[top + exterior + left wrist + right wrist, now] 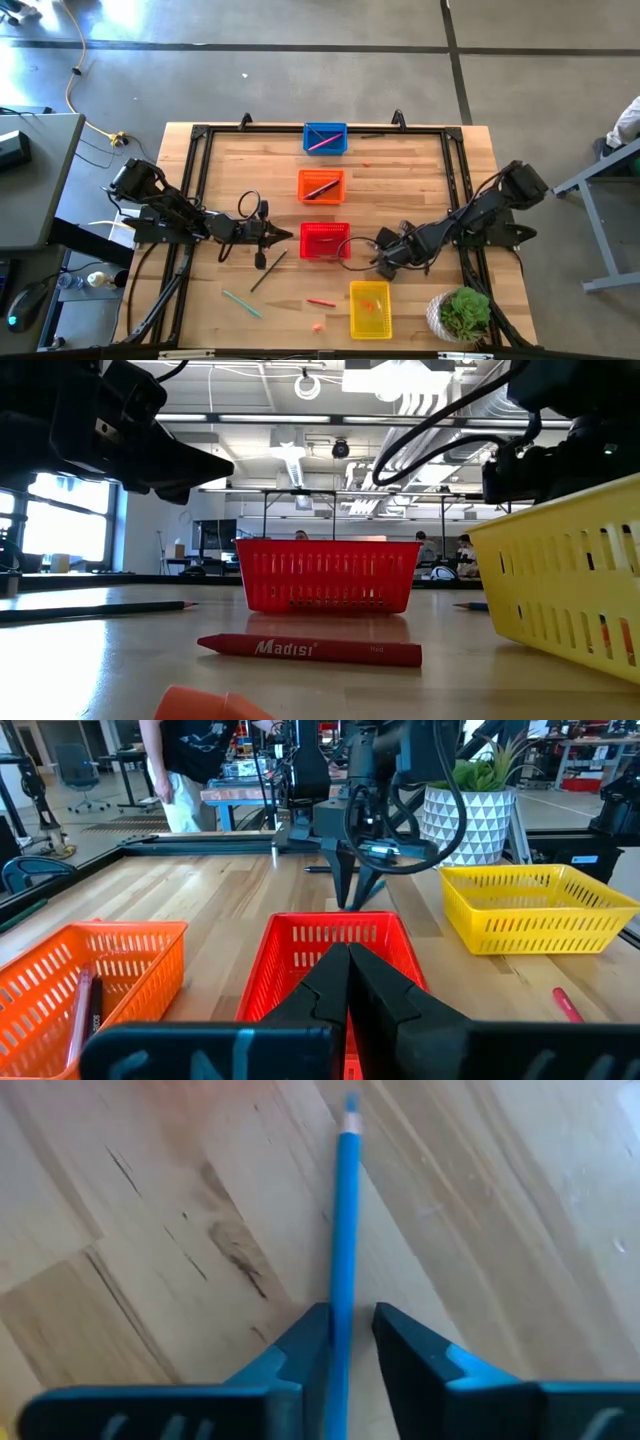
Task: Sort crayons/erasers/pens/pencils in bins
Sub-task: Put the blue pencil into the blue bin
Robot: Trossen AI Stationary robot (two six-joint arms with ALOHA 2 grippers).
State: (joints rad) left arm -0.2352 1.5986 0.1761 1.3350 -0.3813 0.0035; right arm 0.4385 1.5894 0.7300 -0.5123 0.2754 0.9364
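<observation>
While both arms reach inward in the high view, left tool [284,236] sits pressed together at 9 o'clock of red bin [325,241]; right tool [381,262] at its 4 o'clock, yellow bin [370,309] below. Low view: red crayon [310,650] lies before red bin. Right wrist: fingers [300,1348] straddle blue pencil [345,1220] on table [150,1230], a slim gap to one finger, grip unclear.
</observation>
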